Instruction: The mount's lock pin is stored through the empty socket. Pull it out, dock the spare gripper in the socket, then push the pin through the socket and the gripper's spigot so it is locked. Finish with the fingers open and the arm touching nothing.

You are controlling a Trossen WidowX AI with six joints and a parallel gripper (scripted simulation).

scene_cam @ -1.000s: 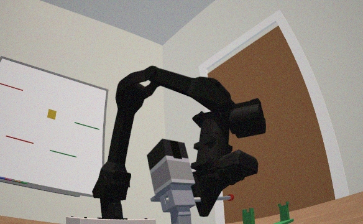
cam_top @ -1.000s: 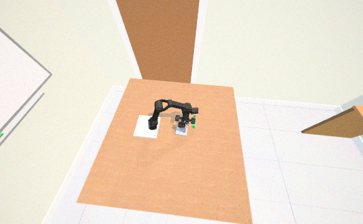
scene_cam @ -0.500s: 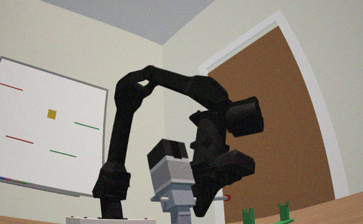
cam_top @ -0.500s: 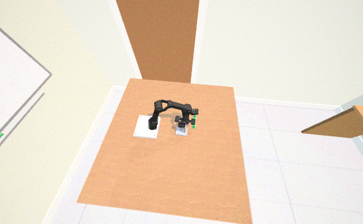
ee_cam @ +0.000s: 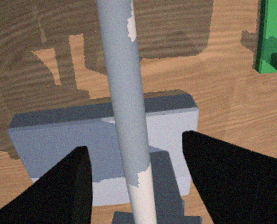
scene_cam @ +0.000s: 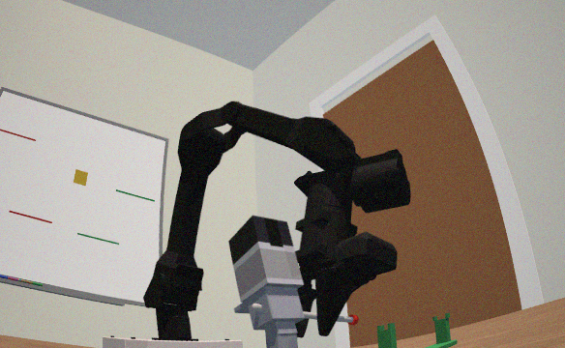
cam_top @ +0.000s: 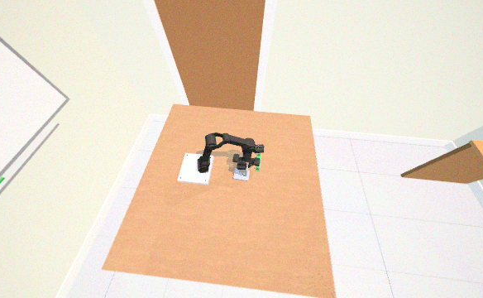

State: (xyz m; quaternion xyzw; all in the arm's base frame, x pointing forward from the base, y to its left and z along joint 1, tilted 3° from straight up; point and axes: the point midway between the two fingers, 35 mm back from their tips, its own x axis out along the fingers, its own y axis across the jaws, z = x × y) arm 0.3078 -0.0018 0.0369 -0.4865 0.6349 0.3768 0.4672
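Pin: the pin [scene_cam: 312, 316] [ee_cam: 125, 100] lies crosswise at the socket [scene_cam: 280, 304], its pale tip showing on one side and its shaft standing out on the other.
Knob: the red knob [scene_cam: 354, 319] caps the pin's outer end, beyond my fingers.
Fingers: my gripper [cam_top: 250, 165] [scene_cam: 313, 333] [ee_cam: 136, 148] is released, part-way open and gripping nothing; from the wrist I see bare space on both sides of the pin, one black finger to each side.
Contact: I cannot tell whether any part of me brushes the pin.
Spare: the spare [scene_cam: 269, 271], grey with a black top, sits upright in the socket, just beside my fingers.
Mount: its pale foot [cam_top: 241, 177] [ee_cam: 64, 150] rests on the table [cam_top: 225, 228] [scene_cam: 544, 316] below me.
Rack: the green rack [cam_top: 259, 162] [scene_cam: 386, 335] [ee_cam: 273, 37] stands near the mount, apart from it.
Arm: my arm [cam_top: 235, 141] [scene_cam: 268, 123] arches up from the white base plate [cam_top: 185, 177] [scene_cam: 118, 343] and bends down at the wrist.
Room: the brown door [cam_top: 221, 54] [scene_cam: 437, 193] and the whiteboard [cam_top: 10, 83] [scene_cam: 70, 242] are well beyond the table.
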